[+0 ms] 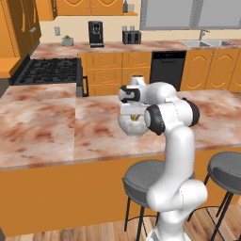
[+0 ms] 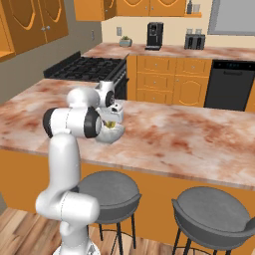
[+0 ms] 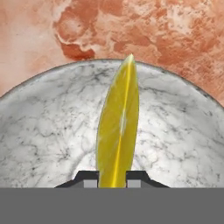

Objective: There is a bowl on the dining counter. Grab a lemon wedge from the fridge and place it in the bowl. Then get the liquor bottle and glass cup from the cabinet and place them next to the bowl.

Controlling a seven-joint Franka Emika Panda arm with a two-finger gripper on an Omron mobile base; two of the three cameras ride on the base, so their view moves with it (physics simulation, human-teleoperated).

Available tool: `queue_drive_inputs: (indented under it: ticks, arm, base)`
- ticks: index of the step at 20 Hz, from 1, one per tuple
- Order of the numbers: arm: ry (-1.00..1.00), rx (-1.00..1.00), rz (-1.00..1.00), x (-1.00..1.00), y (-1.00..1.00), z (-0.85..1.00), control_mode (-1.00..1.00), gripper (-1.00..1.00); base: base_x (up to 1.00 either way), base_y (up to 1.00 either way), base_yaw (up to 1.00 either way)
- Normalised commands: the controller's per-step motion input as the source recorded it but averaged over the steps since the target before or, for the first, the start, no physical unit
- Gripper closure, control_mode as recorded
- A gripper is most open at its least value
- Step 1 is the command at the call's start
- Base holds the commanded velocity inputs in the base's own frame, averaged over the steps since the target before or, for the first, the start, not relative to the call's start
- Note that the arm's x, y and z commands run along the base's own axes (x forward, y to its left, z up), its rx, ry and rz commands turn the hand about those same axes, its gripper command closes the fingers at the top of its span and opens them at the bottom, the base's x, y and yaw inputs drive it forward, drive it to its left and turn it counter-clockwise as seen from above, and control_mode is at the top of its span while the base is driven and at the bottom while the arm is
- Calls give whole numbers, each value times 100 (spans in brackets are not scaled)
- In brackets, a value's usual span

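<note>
The gripper (image 3: 112, 181) was closed narrowly on the lemon wedge (image 3: 118, 127), one finger on each flat cut side, with the thin yellow edge running up between them. The wedge hung directly over the marble-patterned bowl (image 3: 48, 127), whose rim curved across the hand view against the reddish counter (image 3: 175, 30). In the left base view the hand sat just above the bowl (image 1: 129, 126) near the front edge of the counter (image 1: 42, 127), with a speck of yellow wedge (image 1: 135, 116) showing beneath it.

Handling judgement: the wedge appeared light, soft and probably slick where cut, so a firm squeeze could crush it or let it slip sideways. The grip low on the broad faces suited it. The bowl looked rigid and heavy enough to stay put when the wedge dropped in. Whether the wedge touched the bowl's floor could not be determined.
</note>
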Motion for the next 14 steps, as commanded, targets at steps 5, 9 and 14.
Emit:
queue_drive_inputs:
  ticks: [5, 9, 14]
  arm:
    - [-10, 0, 0, -43, 11, -15, -100, 100]
    - [-8, 0, 0, -38, 9, -15, -100, 100]
    - [-5, 0, 0, -27, 7, -16, -100, -100]
  base:
    - [0, 0, 0]
    - [0, 0, 0]
    - [0, 0, 0]
